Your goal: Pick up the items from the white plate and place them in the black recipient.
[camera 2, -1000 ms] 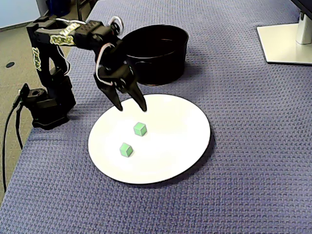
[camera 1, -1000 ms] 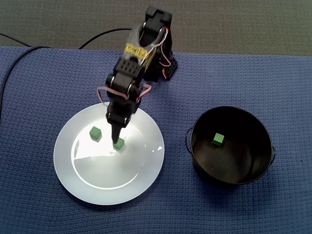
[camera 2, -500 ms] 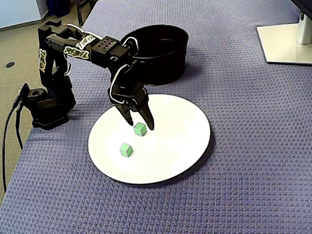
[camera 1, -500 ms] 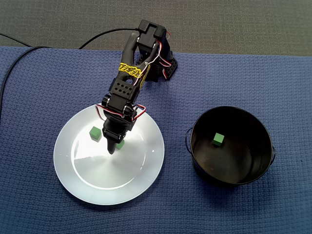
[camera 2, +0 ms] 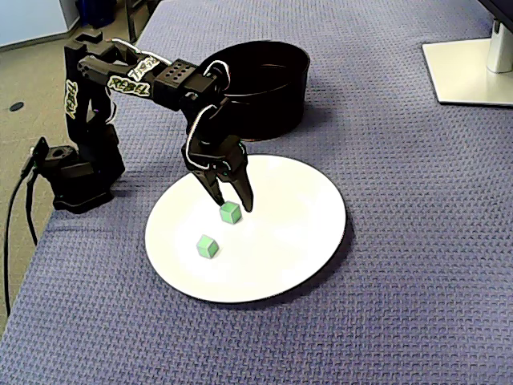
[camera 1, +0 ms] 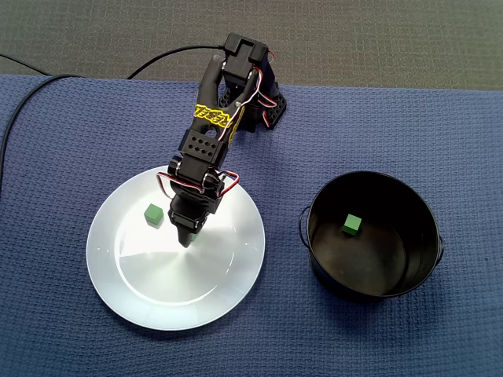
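Descent complete, grasp pending.
The black two-finger gripper (camera 2: 232,204) had descended, jaws apart, straddling one small green cube (camera 2: 230,212) on the round white plate (camera 2: 309,233); closing remained before transfer to the black metal pot (camera 2: 272,104).

End effector (camera 2: 234,206) low over the white plate (camera 2: 296,241), fingers spread either side of one green cube (camera 2: 230,212); second cube (camera 2: 208,245) lies near, toward the plate's front edge, apart from the fingers. Rest of the plate bare, open from above. Black recipient (camera 2: 264,104) stands tall-walled just behind the plate, mouth clear, third cube (camera 1: 351,225) on its floor; arm base (camera 2: 76,172) and cable (camera 2: 18,208) hold the bench (camera 2: 401,281) left edge in this fixed view, monitor foot (camera 2: 469,72) the far right corner.
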`<state>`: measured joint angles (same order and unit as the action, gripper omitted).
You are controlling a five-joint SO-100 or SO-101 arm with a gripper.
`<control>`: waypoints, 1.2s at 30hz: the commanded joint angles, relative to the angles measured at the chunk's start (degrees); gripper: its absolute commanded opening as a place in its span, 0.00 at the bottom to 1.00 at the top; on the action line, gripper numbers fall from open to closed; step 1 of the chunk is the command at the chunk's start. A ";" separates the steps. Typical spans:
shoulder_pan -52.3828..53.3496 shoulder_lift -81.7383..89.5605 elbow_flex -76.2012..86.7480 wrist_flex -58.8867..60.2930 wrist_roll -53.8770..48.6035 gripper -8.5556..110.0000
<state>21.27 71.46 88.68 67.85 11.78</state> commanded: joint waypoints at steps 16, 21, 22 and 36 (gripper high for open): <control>2.02 -0.18 -0.18 -0.09 -2.02 0.07; 2.20 -0.09 -0.18 0.26 -2.02 0.07; 2.37 0.18 -0.18 0.35 -2.29 0.07; -13.54 30.50 -25.93 19.25 -19.86 0.07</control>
<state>17.31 92.81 70.66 84.99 -2.72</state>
